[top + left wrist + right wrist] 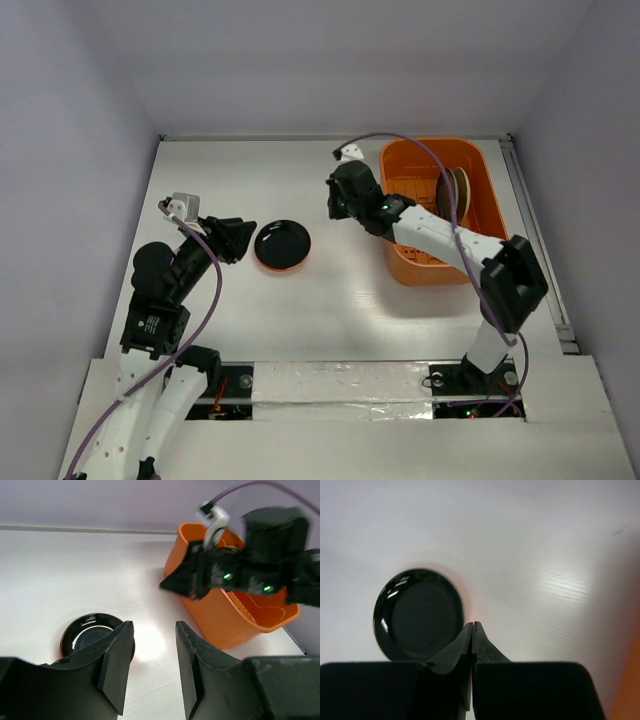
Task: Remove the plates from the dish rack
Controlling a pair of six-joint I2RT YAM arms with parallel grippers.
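**A:** Where are the plates (457, 188) now?

**B:** Some stand on edge in the far right part of the dish rack (425, 262). A black plate (282, 243) lies flat on the table (350, 310), left of the rack, and an orange-red rim shows under it.

**A:** Which way do the standing ones point?

**B:** From above, their edge line runs from near to far, so I think the faces look left and right.

**A:** And the pincers?

**B:** The right gripper (472, 626) has its fingers pressed together with nothing between them, just left of the rack. The left gripper (152, 630) has its fingers apart, beside the black plate.

**A:** How will a plate handle?

**B:** I judge it stiff and rather light. The surface is glossy, so it may slip, and it may chip if dropped. I would take the upper rim, one finger on each face.
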